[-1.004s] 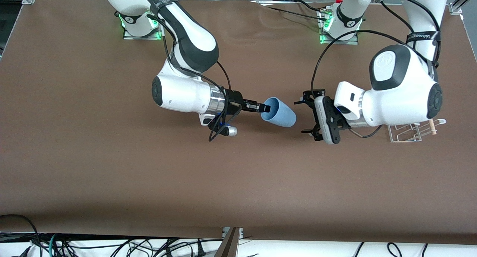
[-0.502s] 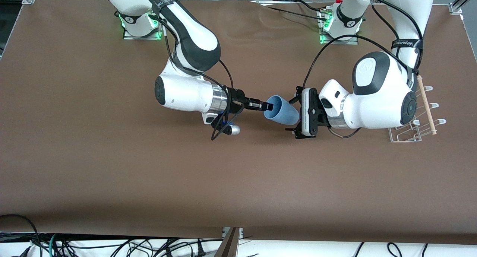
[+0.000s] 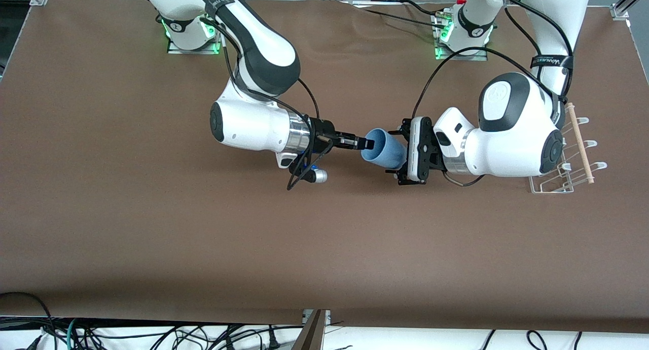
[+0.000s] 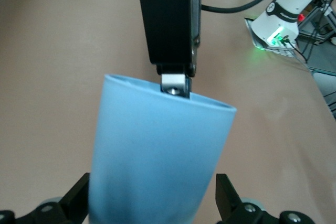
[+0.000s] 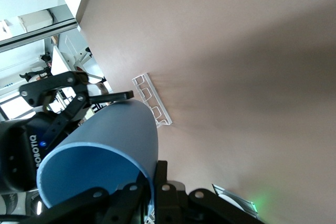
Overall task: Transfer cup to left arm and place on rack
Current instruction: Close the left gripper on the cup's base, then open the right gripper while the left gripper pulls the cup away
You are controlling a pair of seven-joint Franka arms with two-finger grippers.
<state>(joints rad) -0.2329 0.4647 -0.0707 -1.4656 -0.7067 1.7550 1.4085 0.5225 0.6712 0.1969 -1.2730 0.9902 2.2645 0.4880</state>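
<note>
While pinching the rim of the cup (image 3: 384,150) at its open mouth, right gripper (image 3: 366,144) clamped shut on the cup wall, 1 slim finger inside and 1 outside, held in the air over the middle of the tabletop (image 3: 152,228). Cup lying on its side, mouth turned toward the right arm's end, tapered base pointing toward the left arm's end. Seen in the left wrist view as a light-blue body (image 4: 157,156) with the right gripper's finger (image 4: 176,83) biting its rim. Next along, left gripper (image 3: 403,153) spread wide around the cup's base end, 2 black fingers (image 4: 227,198) flanking the wall on either side, with a sliver of space showing on each side, not yet closed. Past the left arm (image 3: 507,132), toward that arm's end of the tabletop, rack (image 3: 570,160) resting on the surface, wooden dowel (image 3: 579,142) along 1 side, partly hidden by the arm's elbow.
</note>
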